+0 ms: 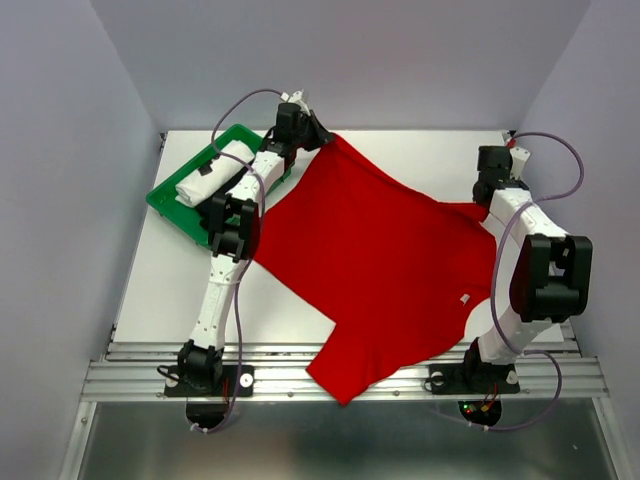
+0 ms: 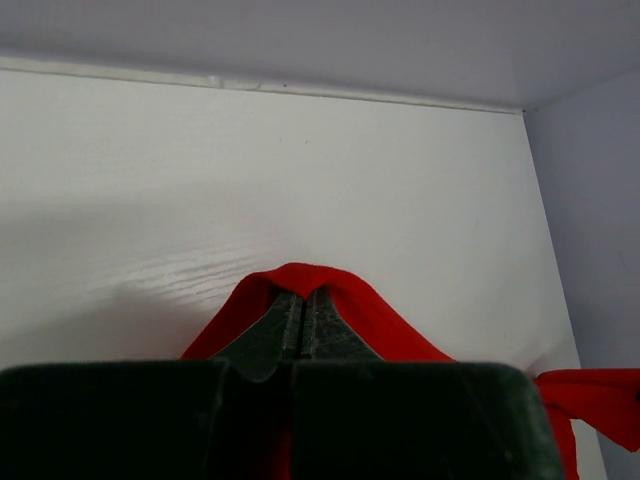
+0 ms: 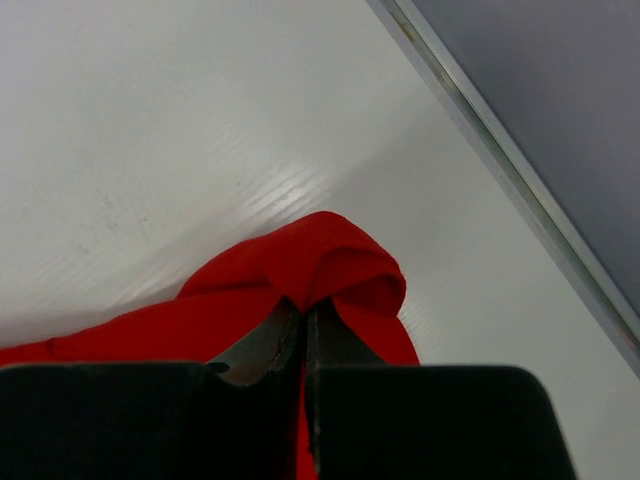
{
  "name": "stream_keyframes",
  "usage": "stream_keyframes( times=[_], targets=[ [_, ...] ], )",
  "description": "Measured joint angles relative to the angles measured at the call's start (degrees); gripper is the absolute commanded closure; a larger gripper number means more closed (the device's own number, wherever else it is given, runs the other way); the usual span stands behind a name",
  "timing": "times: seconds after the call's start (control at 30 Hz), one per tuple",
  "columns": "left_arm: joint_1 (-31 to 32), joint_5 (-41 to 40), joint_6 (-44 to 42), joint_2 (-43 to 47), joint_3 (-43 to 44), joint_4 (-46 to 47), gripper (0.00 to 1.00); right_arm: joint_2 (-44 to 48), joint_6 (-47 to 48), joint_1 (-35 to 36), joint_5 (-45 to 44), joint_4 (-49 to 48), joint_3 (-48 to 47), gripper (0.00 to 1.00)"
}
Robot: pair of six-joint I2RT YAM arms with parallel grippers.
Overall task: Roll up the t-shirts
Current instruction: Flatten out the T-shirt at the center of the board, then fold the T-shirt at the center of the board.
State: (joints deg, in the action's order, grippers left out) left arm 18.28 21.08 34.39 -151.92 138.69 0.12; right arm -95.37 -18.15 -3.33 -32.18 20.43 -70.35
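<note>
Left gripper (image 2: 303, 305) and right gripper (image 3: 303, 312) each pinch the red shirt (image 1: 370, 255) toward the far edge of the table (image 1: 430, 160); we judge spreading in hand, laying flat next.

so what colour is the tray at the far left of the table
Green; the tray shows best in the top external view.

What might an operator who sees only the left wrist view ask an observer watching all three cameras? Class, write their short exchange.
Operator: My left gripper is shut on the red t-shirt. What about the right gripper?
Observer: The right gripper is shut too, on another bunched edge of the same shirt.
Operator: How does the shirt lie?
Observer: Spread across the table, its near corner lying over the front rail.
</note>
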Motion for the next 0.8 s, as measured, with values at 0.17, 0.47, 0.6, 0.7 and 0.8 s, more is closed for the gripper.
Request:
stream_keyframes(
  times=[0.17, 0.47, 0.6, 0.7, 0.8],
  targets=[
    [-0.15, 0.46, 0.20, -0.11, 1.70, 1.25, 1.00, -1.75, -0.15, -0.66, -0.46, -0.96, -0.07, 0.99],
    [-0.31, 1.44, -0.50, -1.03, 3.06, 2.25, 1.00, -1.60, -1.22, -0.83, -0.17, -1.03, -0.70, 0.99],
    [-0.50, 1.46, -1.81, -1.03, 2.29, 1.73, 1.00, 0.52, -2.29, -0.83, 0.98, 1.49, -0.68, 0.99],
    [-0.72, 1.99, -2.62, -0.92, 1.29, 0.98, 1.00, 3.43, -3.48, -0.83, 2.21, 3.69, -0.66, 0.99],
    [-1.09, 2.89, -3.21, -0.44, -1.20, 0.26, 1.00, 6.58, -4.98, -0.83, 3.85, 5.86, 0.13, 0.99]
  ],
)
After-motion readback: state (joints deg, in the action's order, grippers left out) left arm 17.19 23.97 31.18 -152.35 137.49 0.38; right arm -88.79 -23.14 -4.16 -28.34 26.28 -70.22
